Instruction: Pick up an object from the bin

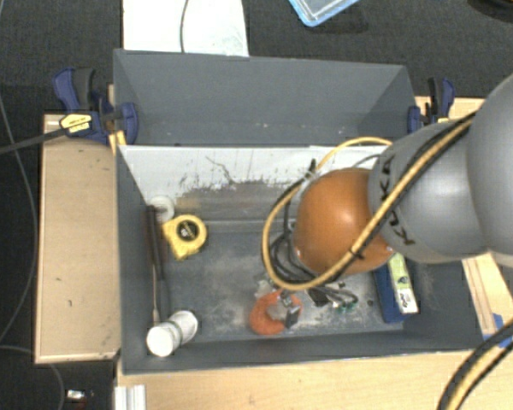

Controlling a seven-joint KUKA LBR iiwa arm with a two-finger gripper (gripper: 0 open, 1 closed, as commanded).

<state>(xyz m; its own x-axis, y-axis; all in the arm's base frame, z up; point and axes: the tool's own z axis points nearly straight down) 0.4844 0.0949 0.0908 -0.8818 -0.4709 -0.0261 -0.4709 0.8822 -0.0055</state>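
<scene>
Gripper of the grey robot arm hangs low over the near middle of the grey metal bin, tucked beneath the arm's rounded orange wrist cover and loops of yellow and black cable. The cover hides most of it, so I cannot tell whether it is open or closed, nor whether it has hold of anything.

Directly under its tip, close to the bin's near wall, lies a small orange-red rounded lump, partly covered by the gripper's grey metal. It is the nearest thing to the gripper.

Just to the right sits a little cluster of dark bits with a touch of green. Beyond that, a flat green-and-white packet with a blue edge lies along the right wall.

Well apart on the left are a yellow tape measure, a white plastic cylinder in the near left corner, and a thin dark rod along the left wall.

Judging by its look, the orange-red lump is probably light and smooth. Its curved sides may slide out of a pinch. The safest hold is likely straight across its widest middle, squeezed gently, since its firmness cannot be told.
</scene>
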